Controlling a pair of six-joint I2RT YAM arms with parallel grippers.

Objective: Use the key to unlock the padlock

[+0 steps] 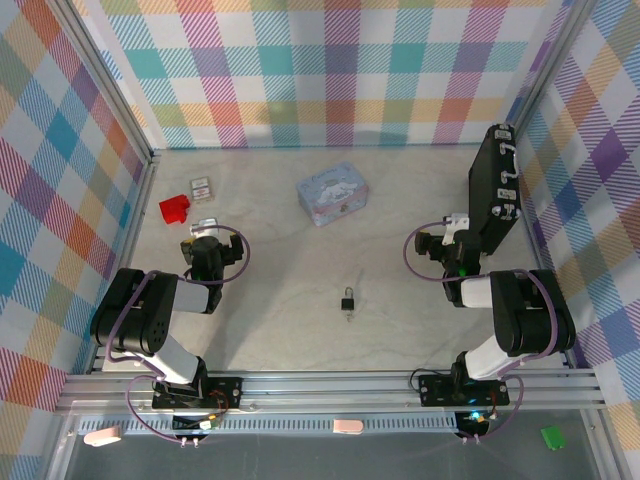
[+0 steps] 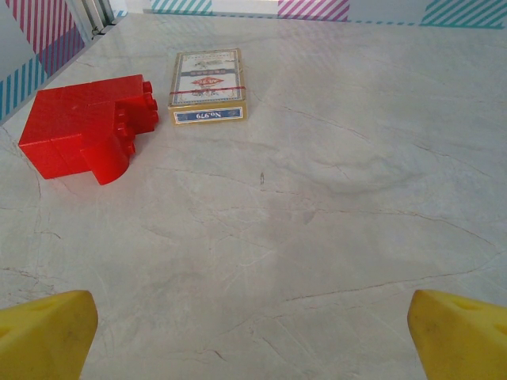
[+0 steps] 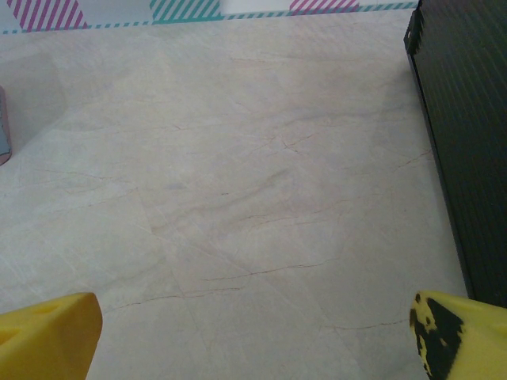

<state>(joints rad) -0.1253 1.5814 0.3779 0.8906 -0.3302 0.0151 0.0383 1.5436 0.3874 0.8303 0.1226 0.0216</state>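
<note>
1. My fingertips (image 2: 47, 332) are yellow; the right pair (image 3: 459, 332) carries black scuffs.
2. A black padlock (image 1: 348, 299) with silvery shackle lies mid-table (image 1: 280, 300), which is pale grey and marbled.
3. Far left: a red block (image 2: 83, 127) and a cream-and-blue card box (image 2: 207, 85).
4. A pale blue tin (image 1: 332, 193); a black case (image 1: 494, 190) far right; pastel plaid walls (image 1: 330, 70).

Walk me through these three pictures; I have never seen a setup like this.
Two robot arms are bolted at the near edge of a marble-look table. The overhead picture looks down on both. The other two come from cameras on each wrist; the yellow tips at the bottom are that arm's own fingers.

The left end effector and the right end effector are both open and hold nothing.

On the table lie a small black padlock in the middle, a key right beside it, a pale blue tin, a red toy block, a card pack, and a big black case on the right.
</note>
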